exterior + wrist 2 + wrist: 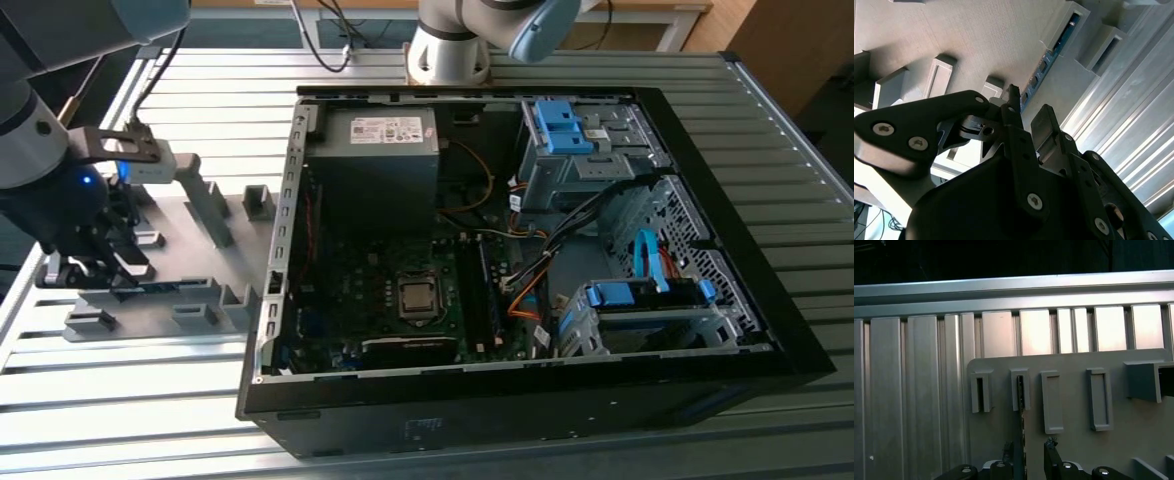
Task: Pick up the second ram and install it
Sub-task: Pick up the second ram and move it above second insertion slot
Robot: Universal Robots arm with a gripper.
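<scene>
Ribbed aluminium table (767, 150) carries an open PC case (534, 410) lying on its side, & just beside it, on the exterior view's left, a grey fixture plate (180, 255) w/ slotted holders.

Grey slotted fixture plate (1074, 405) directly under my gripper (1031, 447), upright pockets (1052, 402) just beside it. Ribbed aluminium table (120, 400) beneath plate. Open computer case (534, 400) well apart, toward exterior view's right of gripper: power supply (380, 135), motherboard (354, 275), blue drive caddies (561, 125), cables (527, 285).
</scene>
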